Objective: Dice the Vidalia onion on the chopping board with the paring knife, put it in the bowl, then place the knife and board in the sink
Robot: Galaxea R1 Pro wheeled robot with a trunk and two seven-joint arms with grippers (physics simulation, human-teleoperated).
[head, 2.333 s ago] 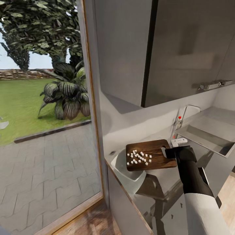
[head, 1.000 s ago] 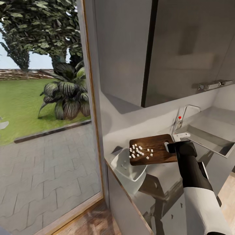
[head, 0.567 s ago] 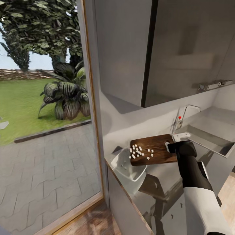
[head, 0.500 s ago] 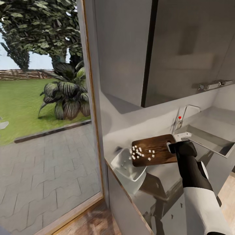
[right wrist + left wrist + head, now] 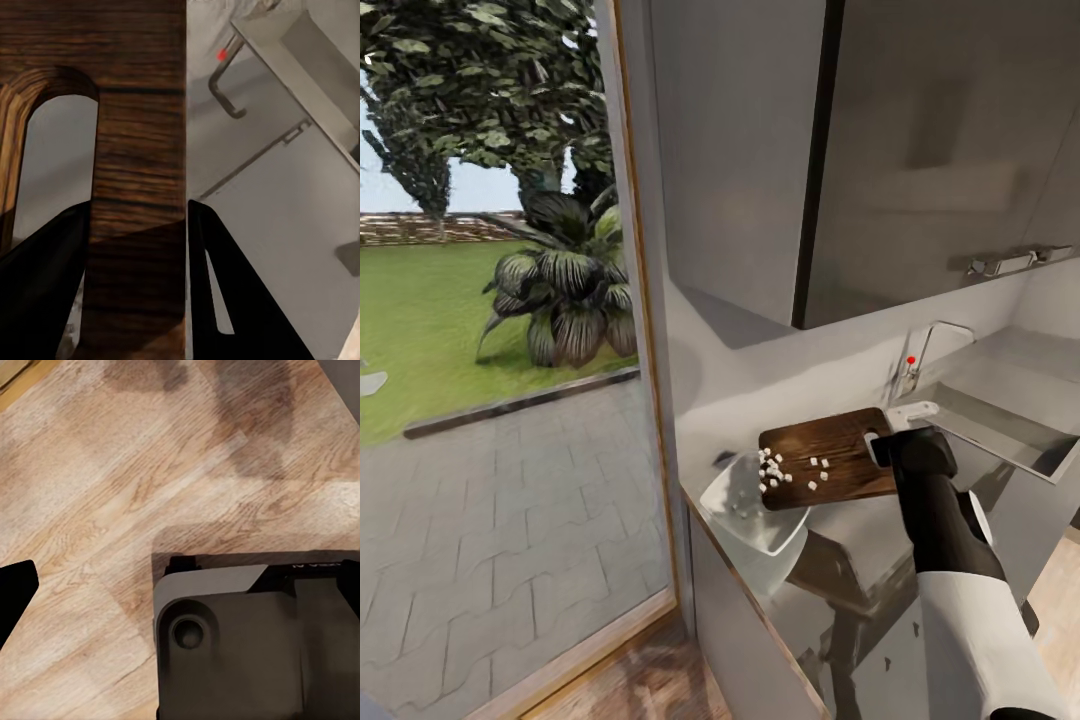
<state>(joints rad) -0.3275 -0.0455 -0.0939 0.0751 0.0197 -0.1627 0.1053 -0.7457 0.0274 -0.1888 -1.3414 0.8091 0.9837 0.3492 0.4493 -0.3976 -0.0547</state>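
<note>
Over the countertop (image 5: pixel 830 530), chopping board (image 5: pixel 825 456) pinched in right hand (image 5: pixel 882 447).

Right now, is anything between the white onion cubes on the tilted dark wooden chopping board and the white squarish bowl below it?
Nothing visible. The right gripper holds the dark brown chopping board by its handle end, lower edge over the shallow white bowl. The diced onion has an open slide down into it.

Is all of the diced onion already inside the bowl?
No, most white onion pieces lie on the board, which the right gripper holds tilted above the bowl.
</note>
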